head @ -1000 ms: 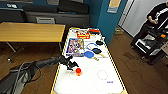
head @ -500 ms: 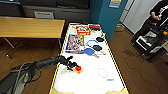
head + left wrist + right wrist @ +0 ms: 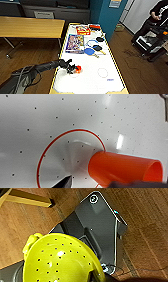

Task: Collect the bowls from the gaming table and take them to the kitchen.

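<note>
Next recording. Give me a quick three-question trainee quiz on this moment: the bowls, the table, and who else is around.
1. True or false: the left claw is at the orange bowl, over the gaming table.
2. The bowl seen in the right wrist view is: A yellow-green with small holes; B plain white; C blue with a lid.
3. Fill in: in the head view, the person stands off the table's ___ side.
Key: 1 true; 2 A; 3 right.
</note>
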Controlling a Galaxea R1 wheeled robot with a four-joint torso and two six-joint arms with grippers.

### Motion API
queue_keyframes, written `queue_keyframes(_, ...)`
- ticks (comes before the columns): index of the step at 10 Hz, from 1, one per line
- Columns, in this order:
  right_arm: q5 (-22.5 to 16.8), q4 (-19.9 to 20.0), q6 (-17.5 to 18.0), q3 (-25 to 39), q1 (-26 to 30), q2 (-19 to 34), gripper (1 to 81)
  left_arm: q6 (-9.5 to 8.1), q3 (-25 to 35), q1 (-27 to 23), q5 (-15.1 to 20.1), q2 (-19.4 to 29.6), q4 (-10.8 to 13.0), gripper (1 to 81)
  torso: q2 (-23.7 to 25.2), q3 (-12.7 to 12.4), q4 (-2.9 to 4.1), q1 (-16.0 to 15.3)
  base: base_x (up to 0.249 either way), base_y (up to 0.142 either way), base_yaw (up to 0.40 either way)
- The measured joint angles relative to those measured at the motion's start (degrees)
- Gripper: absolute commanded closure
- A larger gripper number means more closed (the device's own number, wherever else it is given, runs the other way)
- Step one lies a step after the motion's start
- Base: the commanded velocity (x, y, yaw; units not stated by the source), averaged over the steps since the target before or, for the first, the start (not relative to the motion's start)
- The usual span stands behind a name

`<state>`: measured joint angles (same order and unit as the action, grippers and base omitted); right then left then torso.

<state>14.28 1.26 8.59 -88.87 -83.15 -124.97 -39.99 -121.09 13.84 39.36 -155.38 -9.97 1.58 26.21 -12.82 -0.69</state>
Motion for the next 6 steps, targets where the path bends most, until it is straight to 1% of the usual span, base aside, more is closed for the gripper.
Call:
queue_keyframes(1, 0.02, 0.00, 0.02, 0.00, 0.00, 0.00, 81.1, 0.05, 0.02, 0.66, -0.23, 0.01, -0.02, 81.1, 0.00, 0.00, 0.00, 0.00, 0.000, 0.000, 0.000)
queue_keyframes(2, 0.02, 0.00, 0.06, 0.00, 0.02, 0.00, 81.1, 1.21, 0.30, 0.83, -0.52, 0.01, -0.05, 81.1, 0.00, 0.00, 0.00, 0.00, 0.000, 0.000, 0.000)
queue_keyframes(3, 0.05, 0.00, 0.16, 0.00, 0.00, 0.00, 81.1, 0.88, 0.69, 1.34, -1.02, 0.01, -0.11, 81.1, 0.00, 0.00, 0.00, 0.00, 0.000, 0.000, 0.000)
queue_keyframes(4, 0.02, 0.00, 0.27, 0.00, 0.13, 0.00, 81.1, 2.23, 1.68, 1.78, -1.48, 0.12, -0.13, 81.1, 0.00, 0.00, 0.00, 0.00, 0.000, 0.000, 0.000)
queue_keyframes(5, 0.05, 0.00, 0.38, 0.00, 0.18, 0.00, 81.1, 2.72, 2.88, 2.04, -1.17, 0.43, -0.09, 81.1, 0.00, 0.00, 0.00, 0.00, 0.000, 0.000, 0.000)
queue_keyframes(6, 0.02, 0.00, 0.33, 0.01, 0.18, 0.00, 81.1, 2.80, 4.56, 1.95, -0.80, 0.98, -0.09, 81.1, 0.00, 0.00, 0.00, 0.00, 0.000, 0.000, 0.000)
